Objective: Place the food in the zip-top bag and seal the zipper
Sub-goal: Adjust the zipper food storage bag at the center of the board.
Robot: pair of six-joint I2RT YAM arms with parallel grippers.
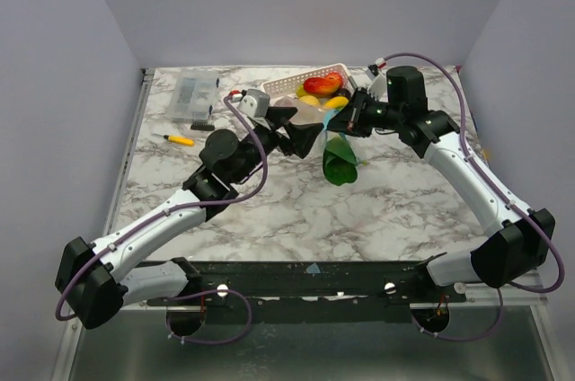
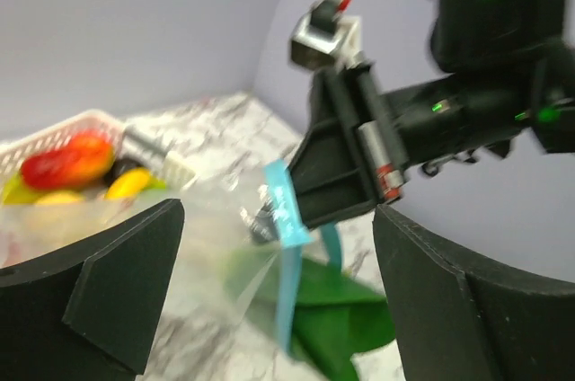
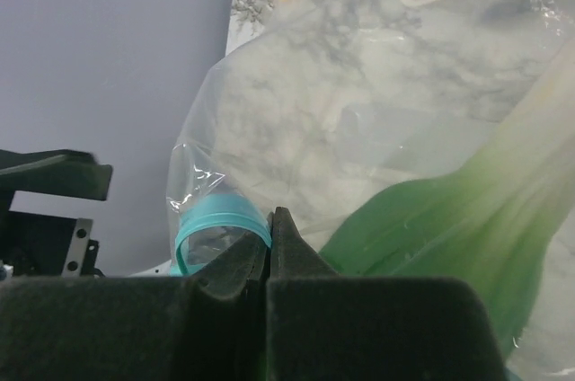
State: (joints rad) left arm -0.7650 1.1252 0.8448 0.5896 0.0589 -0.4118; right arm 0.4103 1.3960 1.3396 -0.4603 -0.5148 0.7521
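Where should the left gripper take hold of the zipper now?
Grip the blue-green zipper just below the right gripper's pinch, coming straight in from the left: the strip hangs down freely there, already between the open left gripper's fingers.

At the far middle of the table (image 1: 269, 210), food pieces (image 1: 322, 85) are held in a basket (image 1: 289, 84), before which the zip-top bag (image 3: 359, 84) is found with the leek (image 1: 340, 163) inside it, while a box (image 1: 196, 96) is set at the far left, a small tool (image 1: 179, 139) before it.
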